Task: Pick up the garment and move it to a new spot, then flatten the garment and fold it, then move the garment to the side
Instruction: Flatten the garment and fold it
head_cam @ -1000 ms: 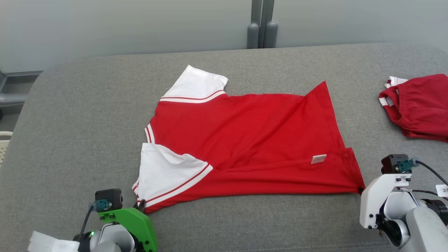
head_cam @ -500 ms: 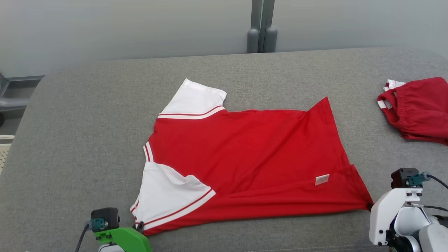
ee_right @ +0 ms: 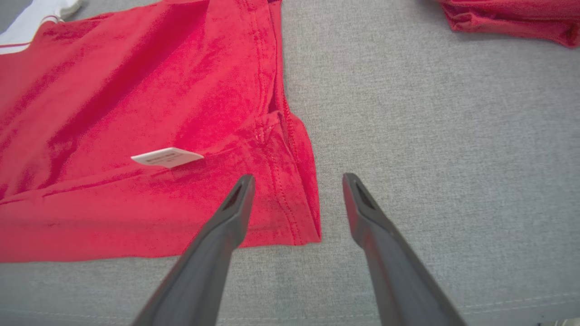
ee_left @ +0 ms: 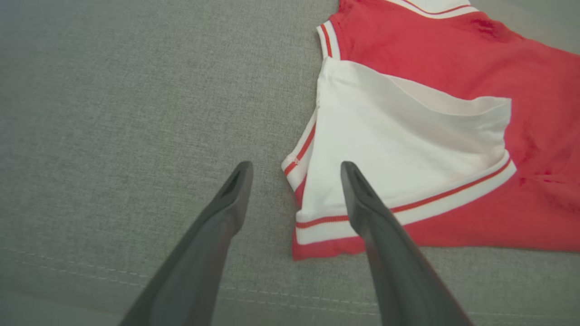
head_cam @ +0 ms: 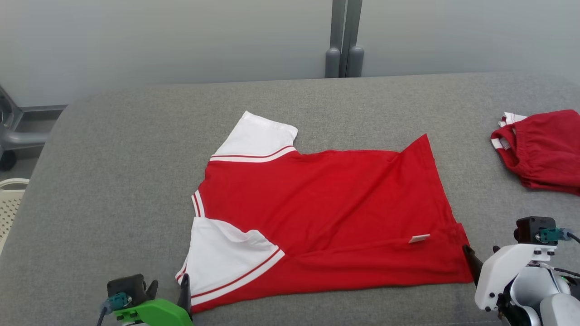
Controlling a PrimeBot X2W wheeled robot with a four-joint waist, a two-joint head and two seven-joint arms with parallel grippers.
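The garment [head_cam: 326, 217], a red shirt with white sleeves, lies spread on the grey padded table [head_cam: 113, 158], collar end to the left and hem to the right. My left gripper [head_cam: 168, 290] is open at the near left sleeve corner. In the left wrist view its fingers [ee_left: 226, 213] straddle the sleeve cuff of the garment [ee_left: 408, 136] without holding it. My right gripper [head_cam: 482, 256] is open at the near hem corner. The right wrist view has that corner of the garment [ee_right: 136, 90] lying flat between the right gripper [ee_right: 298, 181] fingers, with a white label just beyond it.
A second red garment [head_cam: 543, 149] lies crumpled at the right edge of the table, seen also as a red heap [ee_right: 512, 18] in the right wrist view. A white perforated basket [head_cam: 11, 203] stands off the table's left side. A grey post [head_cam: 343, 40] rises behind the far edge.
Both grippers have opened and let go of the garment's near corners, and the near hem has slackened onto the table. The head camera has shifted, so the whole scene sits lower.
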